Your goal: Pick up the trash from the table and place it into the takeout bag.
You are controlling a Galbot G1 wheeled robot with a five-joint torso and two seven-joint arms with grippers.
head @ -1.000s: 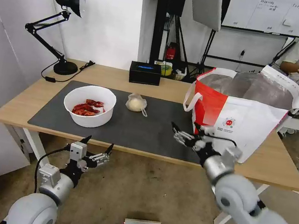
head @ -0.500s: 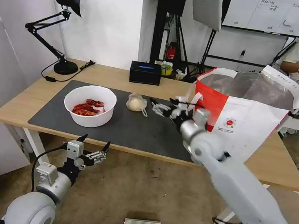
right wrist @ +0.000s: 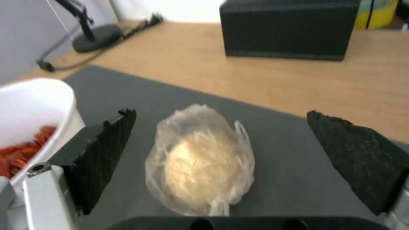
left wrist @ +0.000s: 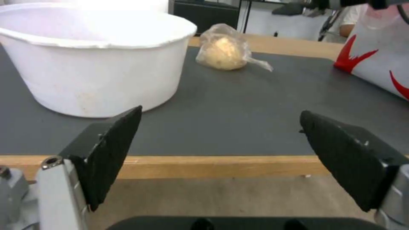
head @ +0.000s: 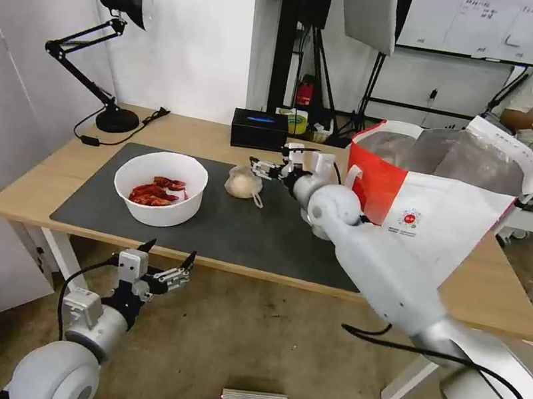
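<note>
**Right gripper wide open above the small bag**

You see the right gripper (head: 271,163) stretched out over the table (head: 25,188), just beside and above the small clear bag (head: 242,183) of beige stuff. Its fingers (right wrist: 106,150) stand wide apart and they hold nothing; in the right wrist view the bag (right wrist: 200,166) lies between the two fingers, but the pads do not touch it. The bag rests on the dark grey mat (head: 241,229), between the white bowl (head: 159,188) and the takeout bag (head: 440,207).

The bowl, with red crayfish shells inside, stands on the left part of the mat, well apart from the right gripper. The takeout bag stands upright at the right end of the table, its mouth open and the foil lining visible. The black box (head: 258,130) sits behind the mat on the bare wood.

Your left gripper (head: 166,266) is held just off the front edge of the table, a little above the height of its top, in front of the bowl. Its fingers (left wrist: 108,150) are spread wide too, and empty; from its wrist camera you see the bowl (left wrist: 94,64) and the small bag (left wrist: 223,52) beyond the table edge.
</note>
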